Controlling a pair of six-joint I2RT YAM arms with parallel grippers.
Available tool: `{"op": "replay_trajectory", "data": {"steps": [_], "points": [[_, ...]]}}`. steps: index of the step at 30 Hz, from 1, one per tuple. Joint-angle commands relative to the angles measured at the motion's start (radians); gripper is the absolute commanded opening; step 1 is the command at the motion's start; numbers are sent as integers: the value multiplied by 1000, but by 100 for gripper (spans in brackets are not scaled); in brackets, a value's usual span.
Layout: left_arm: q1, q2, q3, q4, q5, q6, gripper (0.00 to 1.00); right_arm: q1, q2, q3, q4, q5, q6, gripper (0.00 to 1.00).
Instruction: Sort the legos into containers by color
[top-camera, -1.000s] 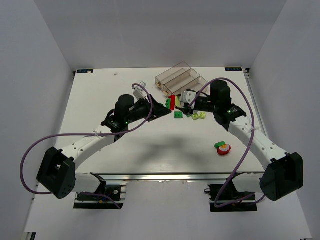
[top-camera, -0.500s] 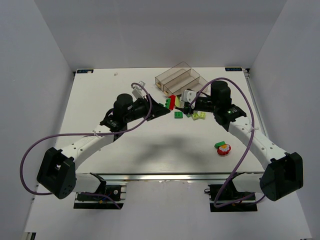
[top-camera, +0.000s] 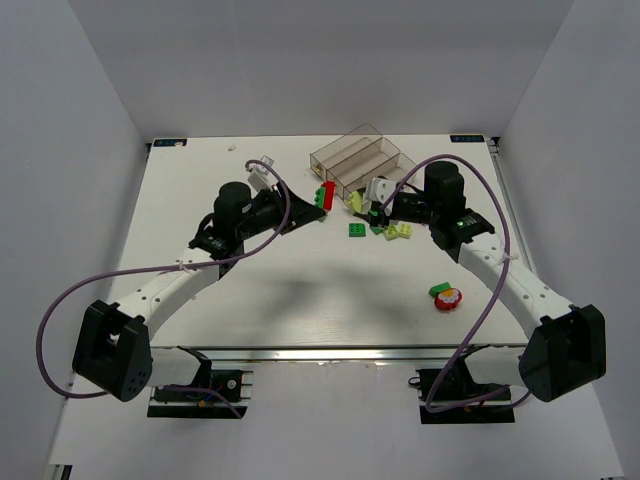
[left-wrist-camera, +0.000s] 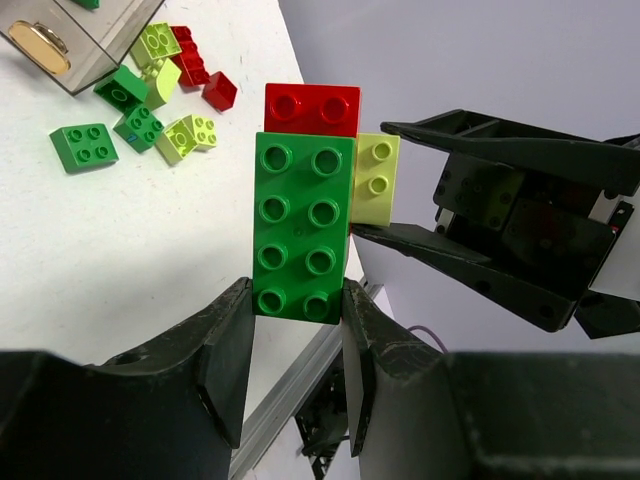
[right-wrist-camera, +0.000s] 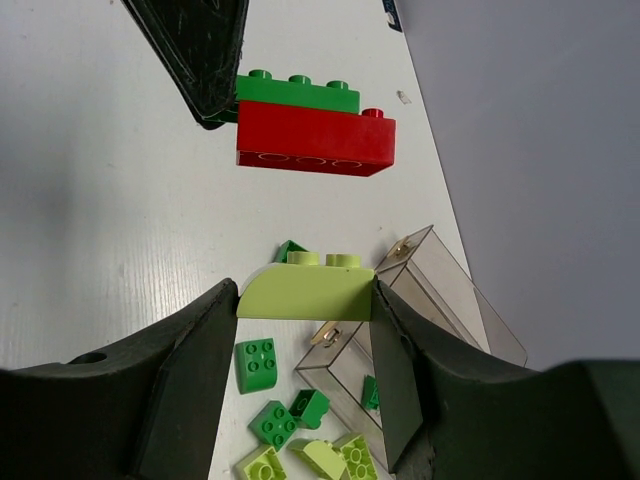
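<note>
— Top view: why aloft?
— Clamps green-red stack (top-camera: 325, 194) in left tool (top-camera: 316, 197), off counter (top-camera: 200, 170), near containers (top-camera: 362, 152); probably to split colours.
— Left wrist?
— Squeezes stack's green end; red behind.
— Right wrist?
— Pinches lime brick (right-wrist-camera: 300, 296) in right tool (right-wrist-camera: 306, 300), apart from stack, over loose legos (right-wrist-camera: 270, 420); likely bound for its own compartment.

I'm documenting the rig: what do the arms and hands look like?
The left arm and right arm have white links, black joints and bases, each trailing a purple cable. The left hand and right hand have black tapering fingers.
</note>
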Motion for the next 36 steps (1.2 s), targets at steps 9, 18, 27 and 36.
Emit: {"op": "replay_trajectory", "data": {"steps": [9, 18, 27, 36], "points": [[34, -24, 34, -15, 32, 37, 11, -42, -8, -25, 70, 62, 76, 0], [37, -84, 57, -131, -37, 89, 11, -68, 146, 41, 194, 295, 354, 0], [39, -260, 13, -286, -181, 123, 11, -146, 759, 674, 64, 346, 895, 0], [39, -311, -55, -234, -233, 66, 12, -160, 969, 834, 74, 383, 895, 0]]}}
